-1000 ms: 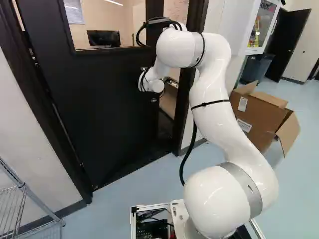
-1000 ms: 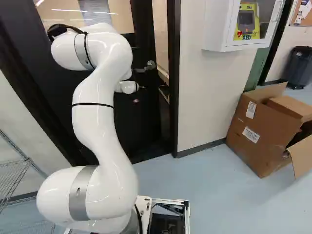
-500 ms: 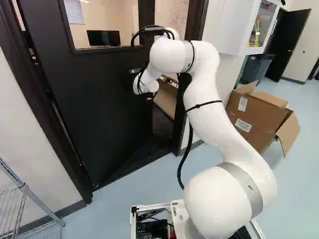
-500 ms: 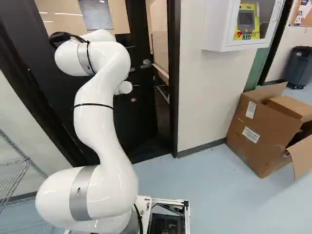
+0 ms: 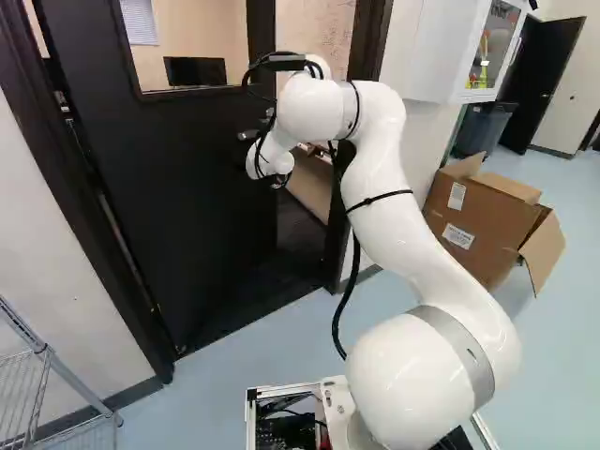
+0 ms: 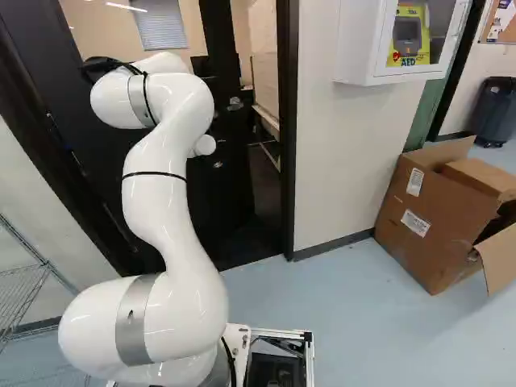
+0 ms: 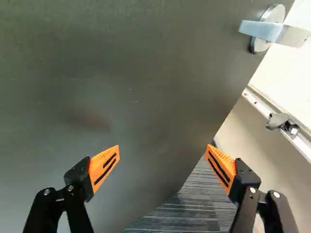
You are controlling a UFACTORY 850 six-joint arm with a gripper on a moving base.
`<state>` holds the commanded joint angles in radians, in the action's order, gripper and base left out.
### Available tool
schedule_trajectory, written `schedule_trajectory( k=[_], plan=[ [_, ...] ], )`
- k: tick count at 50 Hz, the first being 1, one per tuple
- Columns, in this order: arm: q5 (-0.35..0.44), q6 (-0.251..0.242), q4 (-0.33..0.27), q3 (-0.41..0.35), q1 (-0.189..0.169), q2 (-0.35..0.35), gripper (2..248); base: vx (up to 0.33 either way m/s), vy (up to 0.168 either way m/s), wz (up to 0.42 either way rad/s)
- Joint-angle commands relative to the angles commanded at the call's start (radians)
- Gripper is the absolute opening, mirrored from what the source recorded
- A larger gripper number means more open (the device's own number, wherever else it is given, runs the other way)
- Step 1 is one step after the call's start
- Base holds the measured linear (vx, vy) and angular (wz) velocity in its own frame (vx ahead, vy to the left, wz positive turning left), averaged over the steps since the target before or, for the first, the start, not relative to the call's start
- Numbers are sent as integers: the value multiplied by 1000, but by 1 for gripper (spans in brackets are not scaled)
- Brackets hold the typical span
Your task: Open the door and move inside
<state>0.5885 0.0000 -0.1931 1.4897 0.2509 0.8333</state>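
With my tool (image 7: 163, 146) wide open and empty, I judge the door (image 5: 169, 206), ajar in its frame (image 6: 288, 161), heavy but free-swinging, best pushed flat near its handle (image 7: 262, 30).

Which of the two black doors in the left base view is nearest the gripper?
The windowed door, directly ahead of the gripper; the other black door stands far off, beyond the cardboard box.

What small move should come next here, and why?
Probably a gentle push on the door with the open gripper, swinging it wider: it stands ajar, the gap looks narrow for driving through, and the lever handle is outside the fingers, ungripped.
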Motion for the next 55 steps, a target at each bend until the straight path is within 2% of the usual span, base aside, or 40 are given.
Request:
schedule_trajectory(
  k=[31,55],
  plan=[
    [0,0,0,-213,-1,-151,247,0,0,0],
    [0,0,0,-365,-20,-263,247,0,0,0]
  ],
)
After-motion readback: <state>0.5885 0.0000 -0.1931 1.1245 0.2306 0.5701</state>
